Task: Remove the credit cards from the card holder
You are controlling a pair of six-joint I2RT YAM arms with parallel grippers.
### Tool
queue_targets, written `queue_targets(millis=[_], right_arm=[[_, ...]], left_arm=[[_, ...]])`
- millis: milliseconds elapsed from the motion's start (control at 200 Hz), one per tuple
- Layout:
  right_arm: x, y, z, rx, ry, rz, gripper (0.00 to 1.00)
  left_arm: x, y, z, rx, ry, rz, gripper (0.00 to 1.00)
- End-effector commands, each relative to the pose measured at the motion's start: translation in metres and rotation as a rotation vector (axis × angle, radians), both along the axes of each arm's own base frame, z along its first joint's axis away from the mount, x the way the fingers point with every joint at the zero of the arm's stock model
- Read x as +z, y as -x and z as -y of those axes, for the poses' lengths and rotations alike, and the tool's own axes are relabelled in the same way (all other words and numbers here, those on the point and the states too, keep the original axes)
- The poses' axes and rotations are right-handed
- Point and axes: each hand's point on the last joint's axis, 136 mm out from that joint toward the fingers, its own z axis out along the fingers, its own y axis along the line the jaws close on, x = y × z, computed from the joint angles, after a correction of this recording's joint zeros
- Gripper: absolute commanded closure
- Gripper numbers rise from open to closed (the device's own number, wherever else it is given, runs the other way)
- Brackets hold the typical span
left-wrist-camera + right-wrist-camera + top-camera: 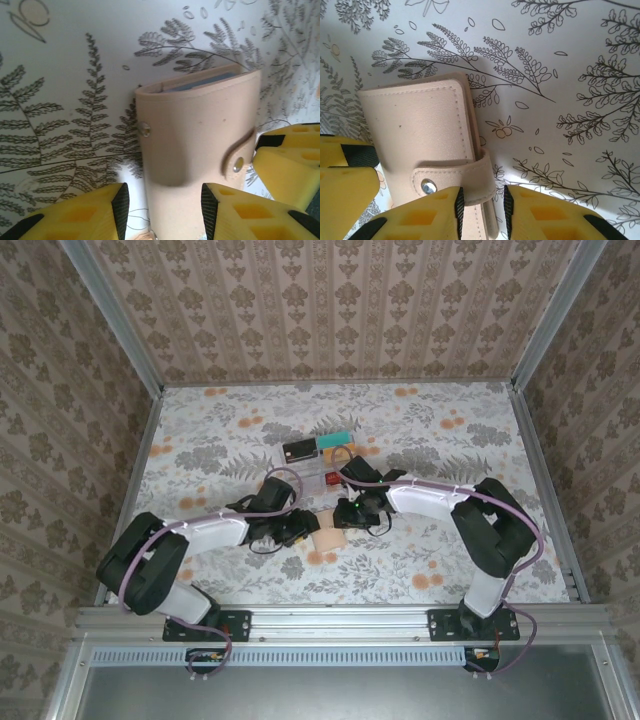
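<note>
The tan card holder (328,540) lies folded shut on the flowered table, its snap strap (480,177) wrapped over one edge. A grey-blue inner edge (200,82) peeks out at its far end; no card shows inside it. My left gripper (165,205) is open and straddles the holder's near end (195,145), with a gap at the left pad. My right gripper (481,210) is narrowly open around the strap's fold, the left pad against it and the right pad just apart. In the top view the left gripper (303,530) and right gripper (348,516) meet over the holder.
A clear compartment tray (316,466) stands just beyond the grippers, holding a black card (299,450), a teal card (335,439) and a red card (333,478). Patterned walls enclose the table on three sides. Each wrist view catches the other gripper's yellow finger (285,165) close by.
</note>
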Motion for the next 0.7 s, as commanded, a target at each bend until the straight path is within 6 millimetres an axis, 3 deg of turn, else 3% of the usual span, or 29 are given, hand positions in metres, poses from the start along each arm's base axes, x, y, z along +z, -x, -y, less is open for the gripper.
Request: queue_targets(millis=[0, 695], right_arm=[[-0.009, 0.001, 0.0, 0.011, 0.015, -0.026, 0.69], [-0.027, 0.001, 0.005, 0.011, 0.068, -0.048, 0.71]], left_arm=[[0.002, -0.003, 0.002, 0.005, 0.012, -0.013, 0.55], [0.014, -0.017, 0.024, -0.025, 0.17, 0.011, 0.6]])
